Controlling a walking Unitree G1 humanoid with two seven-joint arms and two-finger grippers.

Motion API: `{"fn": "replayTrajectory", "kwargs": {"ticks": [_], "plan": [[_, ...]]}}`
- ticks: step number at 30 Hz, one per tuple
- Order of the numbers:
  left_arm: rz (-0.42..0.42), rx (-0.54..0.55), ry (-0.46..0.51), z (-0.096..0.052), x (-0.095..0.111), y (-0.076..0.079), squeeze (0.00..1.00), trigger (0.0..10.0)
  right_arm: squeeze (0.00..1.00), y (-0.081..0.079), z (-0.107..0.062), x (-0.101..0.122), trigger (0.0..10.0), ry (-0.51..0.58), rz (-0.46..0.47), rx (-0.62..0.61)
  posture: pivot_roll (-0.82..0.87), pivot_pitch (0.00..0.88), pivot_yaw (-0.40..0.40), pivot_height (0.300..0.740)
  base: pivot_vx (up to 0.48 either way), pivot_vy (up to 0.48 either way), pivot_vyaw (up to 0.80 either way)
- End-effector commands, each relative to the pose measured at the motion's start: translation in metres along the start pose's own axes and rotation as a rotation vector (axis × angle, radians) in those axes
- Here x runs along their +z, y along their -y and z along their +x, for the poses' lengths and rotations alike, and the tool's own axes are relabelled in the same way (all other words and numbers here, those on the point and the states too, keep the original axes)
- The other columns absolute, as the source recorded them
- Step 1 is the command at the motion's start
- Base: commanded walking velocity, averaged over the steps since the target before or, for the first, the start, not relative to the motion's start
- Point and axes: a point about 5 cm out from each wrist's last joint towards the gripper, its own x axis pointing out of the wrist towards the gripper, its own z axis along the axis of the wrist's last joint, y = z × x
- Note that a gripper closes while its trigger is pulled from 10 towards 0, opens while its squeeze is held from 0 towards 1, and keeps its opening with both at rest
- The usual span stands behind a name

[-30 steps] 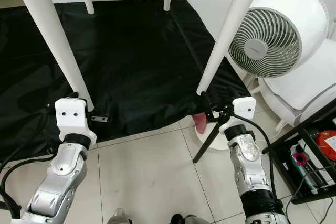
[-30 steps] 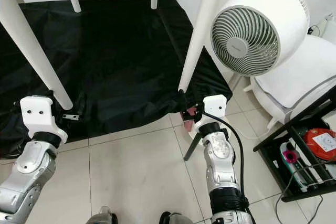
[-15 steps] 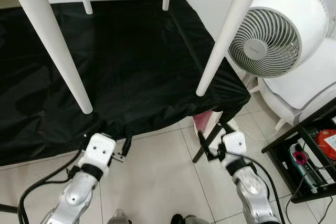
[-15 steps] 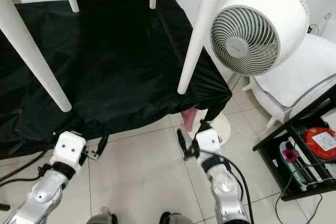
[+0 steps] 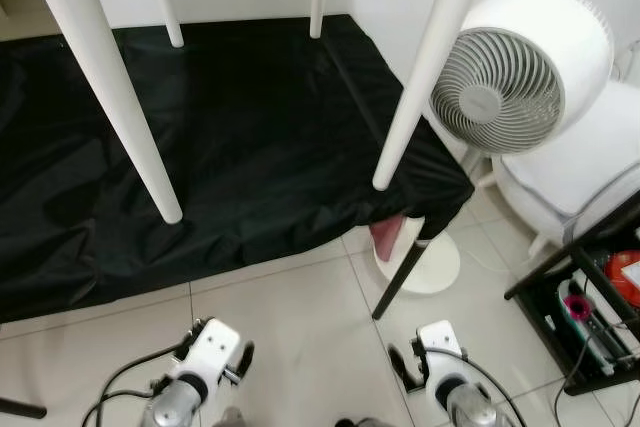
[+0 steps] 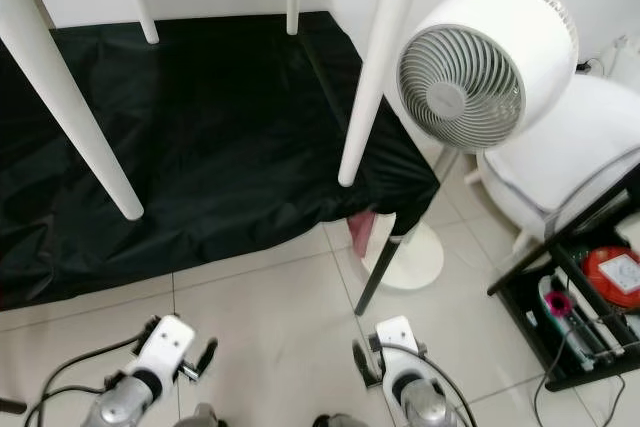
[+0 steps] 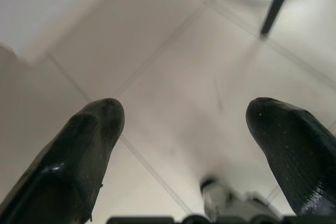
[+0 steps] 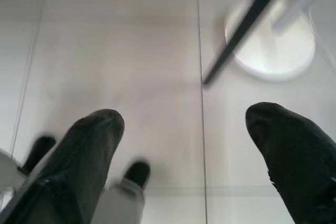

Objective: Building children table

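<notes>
Both claws lowered (off table legs (image 5: 110,87))

Head stereo pair: looked forward and steeply down from standing height onto the white fan (image 5: 520,77), each eye framing the fan at right, the black sheet (image 5: 200,137) spread beside it, and white table legs (image 5: 100,77) standing over the sheet. The right eye's picture sat shifted slightly against the left eye's; both shared the fan's round base (image 6: 408,257) and the tiled floor (image 5: 300,317). Left wrist camera: well above the floor, looking down between two black fingers (image 7: 79,150), the fan's base at the far edge. Right wrist camera: likewise downward-facing between its fingers (image 8: 79,161), nearer the fan's base (image 8: 273,51), blurred. Both wrist views and the head pair shared that base and the thin black leg (image 8: 247,24) beside it.
</notes>
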Motion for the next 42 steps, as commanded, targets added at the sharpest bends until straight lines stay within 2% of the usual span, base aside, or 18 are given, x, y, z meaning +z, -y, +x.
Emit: {"fn": "replayTrajectory", "kwargs": {"ticks": [1,2,5,6,7,8,9,10,12,18,19,23,27,28,30,35,42], "plan": [[0.004,0.110,-0.078,-0.003,-0.014,-0.002,0.00,10.0,0.00,-0.001,-0.001,-0.008,10.0,-0.051,-0.013,-0.021,0.15,0.055,-0.004,0.740,0.000,0.000,0.00],[-0.003,0.102,-0.106,-0.003,-0.017,0.000,0.00,10.0,0.00,-0.001,-0.002,-0.011,10.0,-0.072,-0.031,-0.037,0.15,0.055,-0.004,0.740,0.000,0.000,0.00],[-0.070,0.128,-0.222,-0.005,-0.033,0.002,0.00,10.0,0.00,-0.005,-0.010,-0.034,10.0,-0.214,0.009,-0.069,0.13,0.038,0.001,0.740,0.000,0.000,0.00],[-0.128,0.135,-0.258,-0.007,-0.038,0.002,0.00,10.0,0.00,-0.006,-0.014,-0.042,10.0,-0.258,0.031,-0.079,0.12,0.028,0.002,0.740,0.000,0.000,0.00],[-0.128,0.135,-0.258,-0.007,-0.038,0.002,0.00,10.0,0.00,-0.006,-0.014,-0.042,10.0,-0.258,0.031,-0.079,0.12,0.028,0.002,0.740,0.000,0.000,0.00],[-0.168,0.137,-0.275,-0.008,-0.041,0.002,0.00,10.0,0.00,-0.006,-0.016,-0.046,10.0,-0.281,0.043,-0.085,0.12,0.028,0.002,0.740,0.000,0.000,0.00],[-0.168,0.137,-0.275,-0.008,-0.041,0.002,0.00,10.0,0.00,-0.006,-0.016,-0.046,10.0,-0.281,0.043,-0.085,0.12,0.028,0.002,0.740,0.000,0.000,0.00],[-0.173,0.139,-0.318,-0.010,-0.047,0.002,0.00,10.0,0.00,-0.007,-0.018,-0.051,10.0,-0.315,0.068,-0.092,0.12,0.016,-0.001,0.740,0.000,0.000,0.00],[-0.113,0.159,-0.388,-0.013,-0.054,0.000,0.00,10.0,0.00,-0.012,-0.021,-0.057,10.0,-0.361,0.085,-0.074,0.11,0.010,-0.001,0.740,0.000,0.000,0.00],[-0.148,0.171,-0.401,-0.012,-0.054,0.001,0.00,10.0,0.00,-0.014,-0.018,-0.055,10.0,-0.360,0.087,-0.064,0.11,0.000,-0.001,0.740,0.000,0.000,0.00],[-0.161,0.151,-0.400,-0.007,-0.051,0.008,0.00,10.0,0.00,-0.015,-0.015,-0.051,10.0,-0.356,0.113,-0.072,0.12,0.000,-0.008,0.740,0.000,0.000,0.00],[-0.124,0.112,-0.389,-0.001,-0.044,0.018,0.00,10.0,0.00,-0.015,-0.012,-0.049,10.0,-0.365,0.091,-0.077,0.12,0.000,-0.010,0.740,0.000,0.000,0.00],[-0.128,0.103,-0.386,0.001,-0.041,0.020,0.00,10.0,0.00,-0.015,-0.012,-0.049,10.0,-0.371,0.081,-0.074,0.11,0.000,-0.012,0.740,0.000,0.000,0.00],[-0.079,0.068,-0.376,0.005,-0.037,0.023,0.00,10.0,0.00,-0.018,-0.011,-0.048,10.0,-0.375,0.069,-0.051,0.10,0.000,-0.026,0.740,0.000,0.000,0.00],[-0.062,0.054,-0.372,0.006,-0.036,0.024,0.00,10.0,0.00,-0.019,-0.011,-0.049,10.0,-0.377,0.071,-0.044,0.10,0.000,-0.031,0.740,0.000,0.000,0.00],[-0.126,0.045,-0.368,0.006,-0.035,0.027,0.00,10.0,0.00,-0.020,-0.014,-0.053,10.0,-0.399,0.069,-0.041,0.11,0.000,-0.027,0.740,0.000,0.000,0.00],[-0.124,0.081,-0.401,0.002,-0.042,0.025,0.00,10.0,0.00,-0.019,-0.015,-0.055,10.0,-0.413,0.067,-0.046,0.12,0.000,-0.026,0.740,0.000,0.000,0.00]]}}
